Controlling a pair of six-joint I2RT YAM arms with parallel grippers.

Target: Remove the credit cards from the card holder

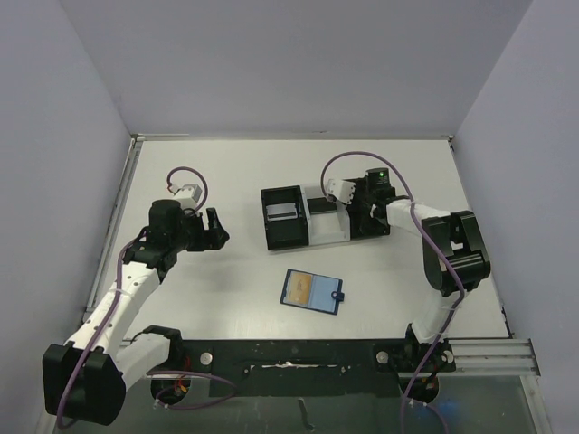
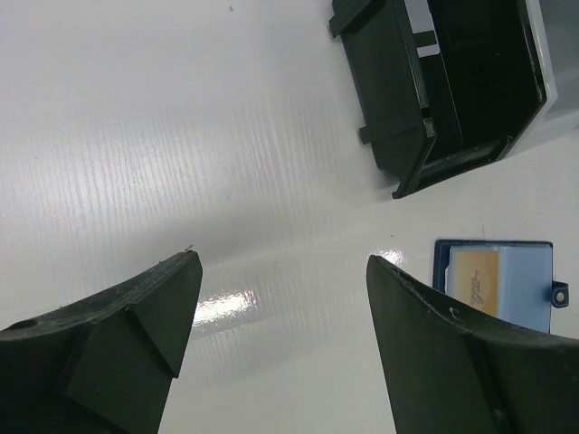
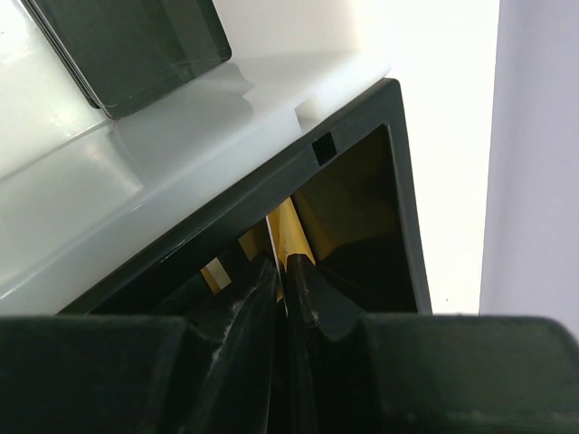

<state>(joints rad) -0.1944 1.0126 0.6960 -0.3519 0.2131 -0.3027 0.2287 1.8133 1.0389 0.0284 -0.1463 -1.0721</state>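
one gold credit card (image 3: 291, 237) pinched in my right gripper (image 3: 283, 269), inside black box (image 3: 403, 208) at 1 o'clock from card holder (image 1: 313, 292); release low.

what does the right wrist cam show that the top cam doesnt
Only the right wrist view: the right hand closed narrowly on a gold card standing inside the right black box. From above, the arm hides this.
Only the top view: the open card holder on the table with a tan card showing in it, the left hand open and empty, and the left black box.
Both: the white tray joining the boxes, with a dark card lying on it.
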